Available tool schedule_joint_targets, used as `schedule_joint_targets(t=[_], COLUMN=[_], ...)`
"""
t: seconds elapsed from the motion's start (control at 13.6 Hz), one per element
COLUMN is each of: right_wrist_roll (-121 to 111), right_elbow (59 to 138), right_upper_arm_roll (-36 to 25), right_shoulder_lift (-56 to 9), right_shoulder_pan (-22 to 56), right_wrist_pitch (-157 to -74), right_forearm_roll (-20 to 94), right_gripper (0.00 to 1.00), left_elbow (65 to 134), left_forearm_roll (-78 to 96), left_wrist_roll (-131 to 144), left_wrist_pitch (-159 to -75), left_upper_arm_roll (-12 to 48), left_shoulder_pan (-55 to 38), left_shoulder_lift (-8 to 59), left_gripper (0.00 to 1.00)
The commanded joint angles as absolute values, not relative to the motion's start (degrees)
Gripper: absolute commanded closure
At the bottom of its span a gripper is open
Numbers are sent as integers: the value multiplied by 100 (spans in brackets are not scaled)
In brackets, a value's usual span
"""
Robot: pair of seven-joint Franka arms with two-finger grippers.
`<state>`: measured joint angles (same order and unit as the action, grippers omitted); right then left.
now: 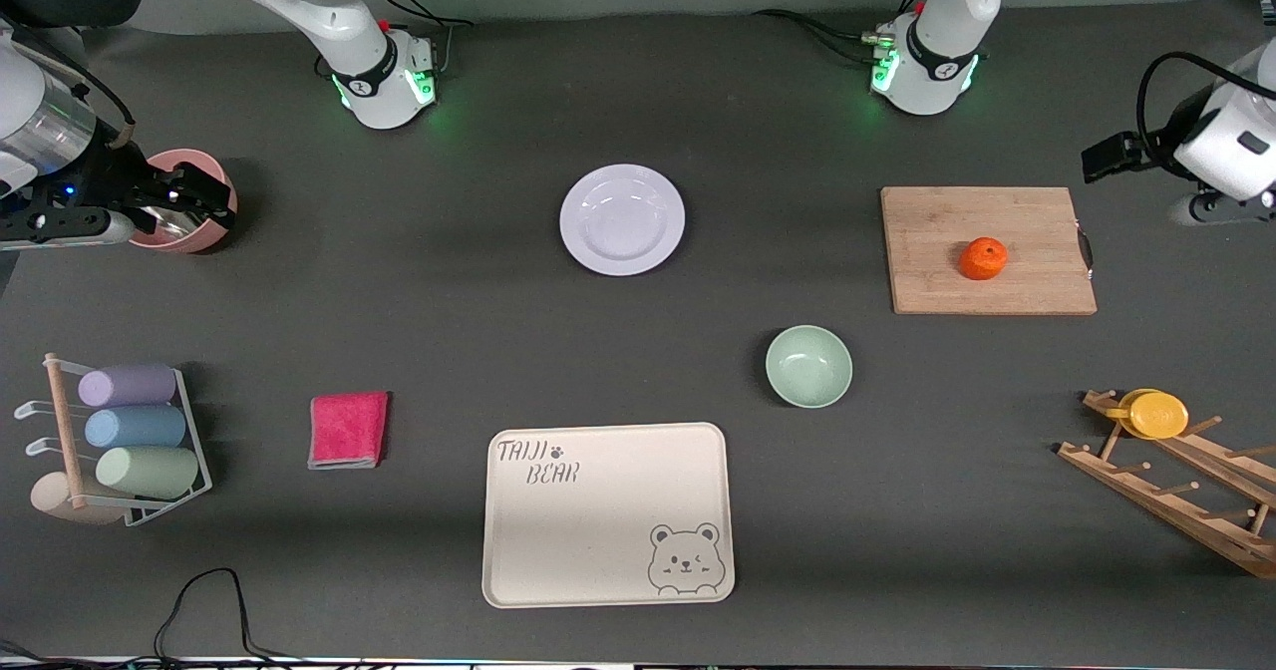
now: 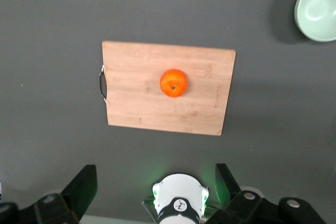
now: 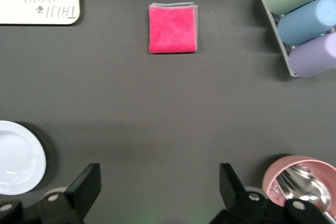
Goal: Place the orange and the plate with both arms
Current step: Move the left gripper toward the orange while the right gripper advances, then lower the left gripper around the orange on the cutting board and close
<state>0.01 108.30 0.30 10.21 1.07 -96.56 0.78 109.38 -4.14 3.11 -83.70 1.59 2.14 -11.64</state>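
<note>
The orange (image 1: 984, 258) sits on a wooden cutting board (image 1: 927, 251) toward the left arm's end of the table. It also shows in the left wrist view (image 2: 174, 83), on the board (image 2: 136, 98). The white plate (image 1: 622, 219) lies bare in the middle of the table, and part of it shows in the right wrist view (image 3: 18, 157). My left gripper (image 1: 1102, 159) (image 2: 156, 187) is open and empty, up in the air past the board's handle end. My right gripper (image 1: 199, 196) (image 3: 160, 184) is open and empty, over a pink bowl (image 1: 189, 201).
A pale green bowl (image 1: 808, 366) stands nearer the camera than the plate. A cream bear-print tray (image 1: 608, 515) lies at the front middle. A pink cloth (image 1: 348, 430) and a rack of pastel cups (image 1: 130, 441) are toward the right arm's end. A wooden rack holds a yellow cup (image 1: 1156, 414).
</note>
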Motion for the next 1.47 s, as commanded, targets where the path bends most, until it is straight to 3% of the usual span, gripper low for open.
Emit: schedule_joint_targets(t=[0.0,0.37,0.59,1.11,1.4], right_wrist_roll=[-123,-44,-44,-377,-692], right_elbow=[10925,11021,11336,11777,11900], right_upper_arm_roll=[44,61,62,123,132], right_shoulder_lift=[1090,958,791,598,405], right_shoulder_pan=[79,88,79,220,211], right_wrist_pitch=[-9791,-9993,-10107,-10406,-10415], right_forearm_roll=[237,255,1201,2846,3364], right_gripper=[0,0,0,0,0], left_elbow=[12266,13375,14166,14660,14818], left_forearm_roll=[-395,-387,-396,-387,-387], left_wrist_roll=[202,9,9,-17,-18], left_wrist_pitch=[-8884,-9920,-10895,-13128,-13876], left_upper_arm_roll=[80,-17,-166,-185,-185], left_shoulder_pan=[237,246,237,246,246], left_shoulder_lift=[-2265,-2365,-2303,-749,-133], left_gripper=[0,0,0,0,0])
